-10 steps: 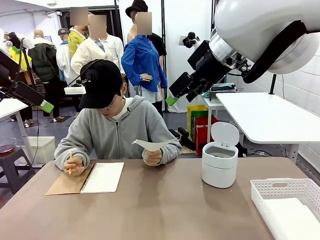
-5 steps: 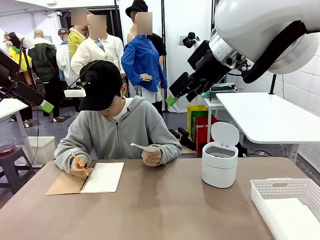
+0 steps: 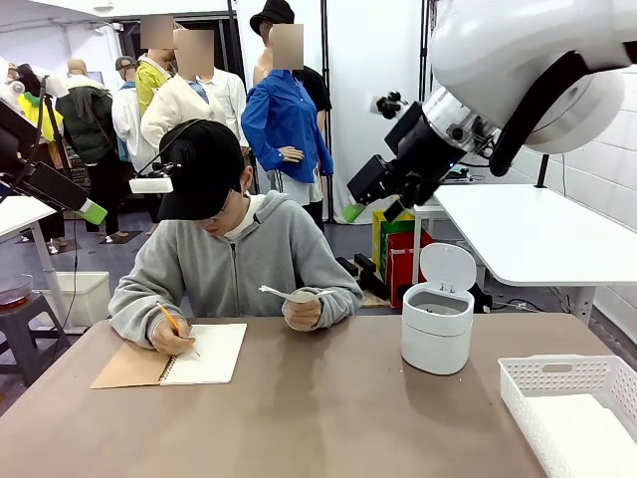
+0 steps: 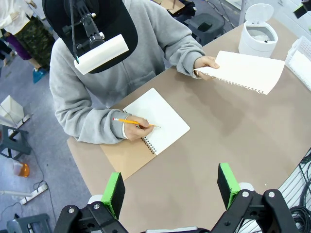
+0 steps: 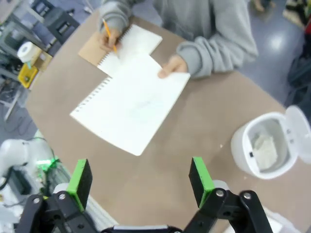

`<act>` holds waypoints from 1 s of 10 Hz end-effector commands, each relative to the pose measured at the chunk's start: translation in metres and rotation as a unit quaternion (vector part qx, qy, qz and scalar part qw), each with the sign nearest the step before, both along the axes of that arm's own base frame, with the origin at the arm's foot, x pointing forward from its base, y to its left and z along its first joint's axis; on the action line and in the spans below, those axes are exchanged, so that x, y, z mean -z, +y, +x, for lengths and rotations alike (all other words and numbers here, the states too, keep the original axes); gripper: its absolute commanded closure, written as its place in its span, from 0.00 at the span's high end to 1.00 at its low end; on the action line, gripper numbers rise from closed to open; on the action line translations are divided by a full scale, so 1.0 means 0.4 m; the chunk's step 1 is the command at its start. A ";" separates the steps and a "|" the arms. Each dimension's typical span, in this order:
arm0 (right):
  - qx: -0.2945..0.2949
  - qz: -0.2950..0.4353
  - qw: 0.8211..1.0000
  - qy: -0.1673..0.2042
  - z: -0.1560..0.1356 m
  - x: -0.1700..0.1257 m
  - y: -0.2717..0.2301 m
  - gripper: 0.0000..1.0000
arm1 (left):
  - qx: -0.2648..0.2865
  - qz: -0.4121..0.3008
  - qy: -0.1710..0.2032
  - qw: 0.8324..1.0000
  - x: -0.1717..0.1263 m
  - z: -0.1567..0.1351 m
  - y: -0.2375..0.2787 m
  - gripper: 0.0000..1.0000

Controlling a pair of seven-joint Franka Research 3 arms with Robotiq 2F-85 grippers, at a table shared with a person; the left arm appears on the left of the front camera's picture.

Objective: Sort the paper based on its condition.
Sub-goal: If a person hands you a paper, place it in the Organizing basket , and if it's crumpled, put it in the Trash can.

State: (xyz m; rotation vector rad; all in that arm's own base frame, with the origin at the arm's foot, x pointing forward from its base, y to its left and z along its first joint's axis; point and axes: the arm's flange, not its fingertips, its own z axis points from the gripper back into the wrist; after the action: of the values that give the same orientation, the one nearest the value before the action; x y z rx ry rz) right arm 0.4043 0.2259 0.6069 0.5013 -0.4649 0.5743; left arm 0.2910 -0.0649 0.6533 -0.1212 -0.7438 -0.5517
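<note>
Paper sheet [image 5: 131, 104] in the person's hand [image 5: 171, 65] looks light, floppy; pinch its free edge. Both tools [image 4: 170, 187] [image 5: 138, 179] open, empty.

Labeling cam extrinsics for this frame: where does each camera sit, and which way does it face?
Front: on the robot's side of the table, facing across at the seated person; right claw raised in the air, open.
Left wrist: high above, looking down at the writing hand and notebook; left claw open.
Right wrist: looking down at the held sheet and open bin; own green pads apart.
Shared: the sheet, notebook and bin appear in all three.
</note>
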 end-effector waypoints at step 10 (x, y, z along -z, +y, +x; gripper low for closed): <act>0.196 0.111 0.934 0.278 0.223 0.206 0.034 1.00 | 0.000 -0.001 -0.001 1.000 -0.001 0.001 0.000 1.00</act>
State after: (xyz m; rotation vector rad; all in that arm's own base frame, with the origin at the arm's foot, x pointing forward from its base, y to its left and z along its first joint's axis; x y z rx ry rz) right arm 0.4944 0.2437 0.5206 0.7320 -0.0858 -0.0297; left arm 0.2910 -0.0648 0.6532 -0.1213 -0.7436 -0.5516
